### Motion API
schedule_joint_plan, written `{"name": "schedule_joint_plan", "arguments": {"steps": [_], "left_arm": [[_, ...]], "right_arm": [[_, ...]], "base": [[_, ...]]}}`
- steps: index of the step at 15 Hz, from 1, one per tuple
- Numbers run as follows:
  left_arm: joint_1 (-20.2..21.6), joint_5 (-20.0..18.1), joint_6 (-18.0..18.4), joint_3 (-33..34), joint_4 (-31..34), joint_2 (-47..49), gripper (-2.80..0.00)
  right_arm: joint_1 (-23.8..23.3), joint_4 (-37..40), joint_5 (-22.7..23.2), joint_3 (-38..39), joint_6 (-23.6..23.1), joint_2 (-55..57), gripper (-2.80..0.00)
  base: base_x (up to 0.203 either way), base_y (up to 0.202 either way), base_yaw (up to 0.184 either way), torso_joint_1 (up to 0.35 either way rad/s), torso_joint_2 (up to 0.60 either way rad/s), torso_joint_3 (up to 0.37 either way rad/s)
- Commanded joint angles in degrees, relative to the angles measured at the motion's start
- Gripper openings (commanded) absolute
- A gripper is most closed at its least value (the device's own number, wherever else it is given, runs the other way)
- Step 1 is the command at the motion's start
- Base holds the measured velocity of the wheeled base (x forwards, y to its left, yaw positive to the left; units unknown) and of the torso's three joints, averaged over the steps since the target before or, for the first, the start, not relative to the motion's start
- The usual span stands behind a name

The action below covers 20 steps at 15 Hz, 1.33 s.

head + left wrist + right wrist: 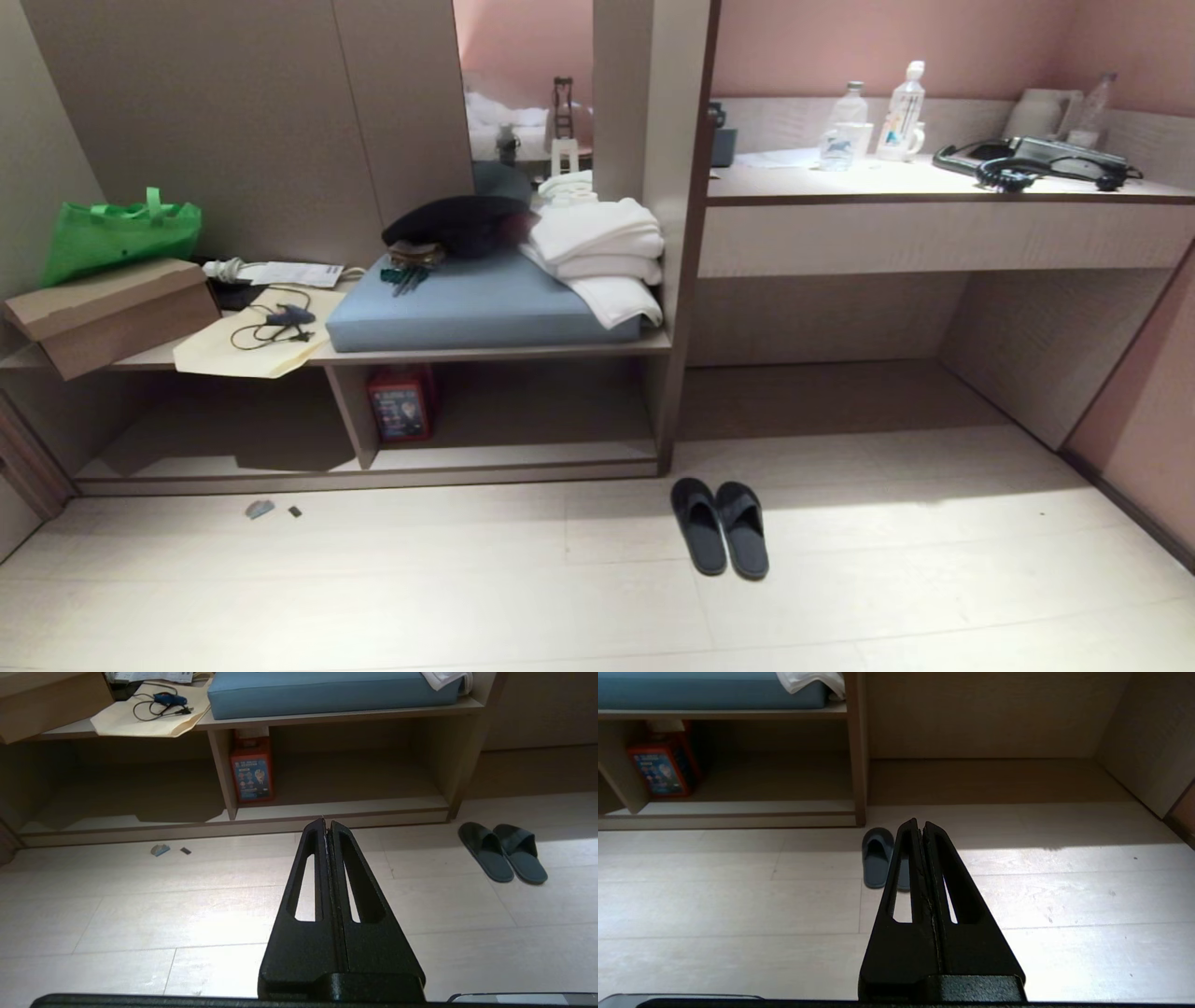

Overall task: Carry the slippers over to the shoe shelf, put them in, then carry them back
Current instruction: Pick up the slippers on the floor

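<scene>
The pair of dark slippers (pixel 719 527) lies side by side on the pale floor, toes toward the unit, just right of the shoe shelf's end panel. The shoe shelf (pixel 523 455) is the low cubby under the bench, with a pale base board and a vertical divider. Neither arm shows in the head view. My left gripper (pixel 326 821) hangs shut and empty above the floor, with the slippers (pixel 502 851) off to its side and the shoe shelf (pixel 336 807) ahead. My right gripper (pixel 920 822) is shut and empty too. One of the slippers (pixel 878 858) shows beyond it; its finger partly hides the other.
A red box (pixel 401 403) stands in the cubby beside the divider. The bench above holds a blue cushion (pixel 476 303), white towels (pixel 602 252), a green bag (pixel 121 233) and a cardboard box (pixel 112 313). A tall desk recess (pixel 840 392) opens on the right. Small scraps (pixel 260 509) lie on the floor.
</scene>
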Motion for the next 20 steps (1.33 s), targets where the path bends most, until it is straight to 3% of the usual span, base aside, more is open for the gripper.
{"name": "schedule_joint_plan", "arguments": {"steps": [1, 20], "left_arm": [[0.0, 0.0, 0.0, 0.3, 0.0, 0.0, -2.80], [0.0, 0.0, 0.0, 0.4, -0.1, 0.0, -2.80]], "right_arm": [[0.0, 0.0, 0.0, 0.0, 0.0, 0.0, -2.80], [0.0, 0.0, 0.0, 0.0, 0.0, 0.0, -2.80]], "base": [[0.197, 0.000, -0.003, 0.008, 0.01, -0.005], [0.195, 0.000, -0.001, 0.003, 0.00, 0.003]]}}
